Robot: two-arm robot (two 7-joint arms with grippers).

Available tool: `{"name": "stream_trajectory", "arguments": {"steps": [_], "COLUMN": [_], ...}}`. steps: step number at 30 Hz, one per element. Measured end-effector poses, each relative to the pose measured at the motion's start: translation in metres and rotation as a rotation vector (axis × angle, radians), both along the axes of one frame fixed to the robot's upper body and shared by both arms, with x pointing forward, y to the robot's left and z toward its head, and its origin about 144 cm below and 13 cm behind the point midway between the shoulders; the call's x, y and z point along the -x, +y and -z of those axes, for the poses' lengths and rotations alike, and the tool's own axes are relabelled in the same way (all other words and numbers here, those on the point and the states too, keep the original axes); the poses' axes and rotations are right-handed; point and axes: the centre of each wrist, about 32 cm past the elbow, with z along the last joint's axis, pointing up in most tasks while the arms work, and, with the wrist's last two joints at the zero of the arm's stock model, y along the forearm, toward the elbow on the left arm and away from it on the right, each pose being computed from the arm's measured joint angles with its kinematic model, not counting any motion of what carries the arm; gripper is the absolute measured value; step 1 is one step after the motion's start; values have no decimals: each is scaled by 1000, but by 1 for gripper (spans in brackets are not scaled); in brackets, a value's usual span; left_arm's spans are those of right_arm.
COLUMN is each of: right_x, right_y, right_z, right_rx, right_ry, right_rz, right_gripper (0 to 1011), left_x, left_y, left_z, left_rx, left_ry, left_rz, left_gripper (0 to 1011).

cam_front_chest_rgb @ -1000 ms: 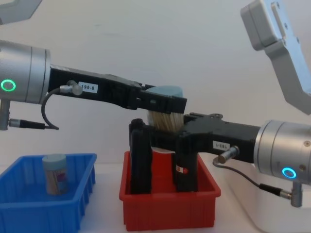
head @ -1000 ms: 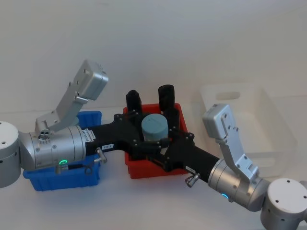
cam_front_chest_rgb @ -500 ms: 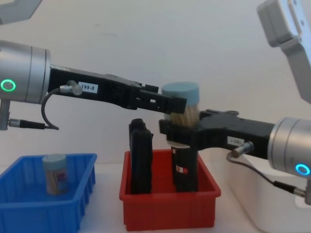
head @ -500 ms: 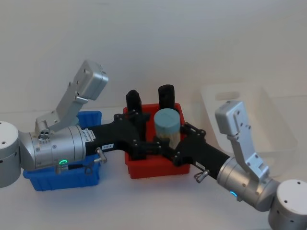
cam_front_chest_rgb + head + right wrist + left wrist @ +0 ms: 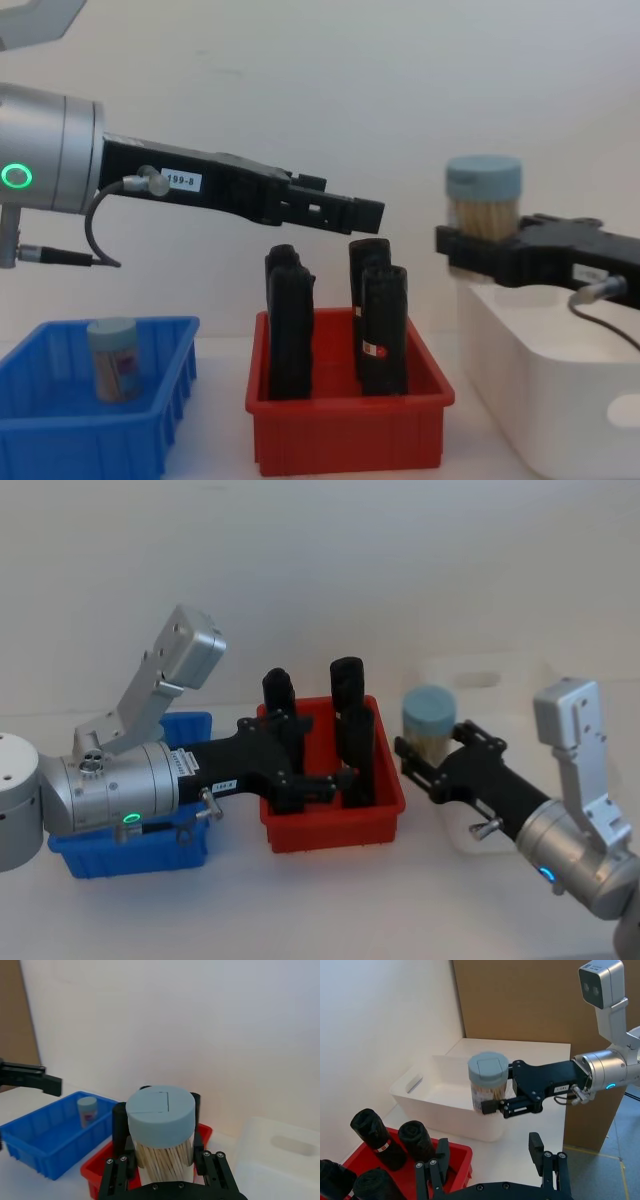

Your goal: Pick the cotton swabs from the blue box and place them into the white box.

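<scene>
Right gripper (image 5: 478, 248): I have it clamped low on the clear wall of one jar of cotton swabs (image 5: 484, 196), upright above the edge of the white box (image 5: 520, 400) nearest the red bin (image 5: 350, 440); I judge it light, rigid and slick-sided, best held on the body below the smooth blue-grey lid. Left gripper (image 5: 372, 212): fingers spread, empty, above the black cylinders (image 5: 383, 320) in that bin. Second jar (image 5: 112, 358), pinkish label, stands in the ribbed blue box (image 5: 160, 430).
</scene>
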Motion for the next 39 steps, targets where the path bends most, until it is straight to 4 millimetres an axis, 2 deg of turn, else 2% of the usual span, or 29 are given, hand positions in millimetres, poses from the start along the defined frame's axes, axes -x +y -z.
{"name": "stream_trajectory", "arguments": {"steps": [12, 21, 36, 39], "right_x": [0, -12, -37, -41], "right_y": [-31, -51, -57, -57], "right_z": [2, 12, 28, 31], "right_rx": [-23, -29, -25, -22], "right_ry": [6, 38, 98, 107], "right_rz": [167, 292, 342, 341], "right_gripper": [642, 642, 642, 712], "left_x": [0, 0, 0, 0], "left_y": [0, 0, 0, 0], "left_z": [0, 0, 0, 0], "left_rx": [0, 0, 0, 0], "left_ry": [0, 0, 0, 0], "left_rz": [0, 0, 0, 0], "left_gripper": [999, 1000, 1000, 1000]}}
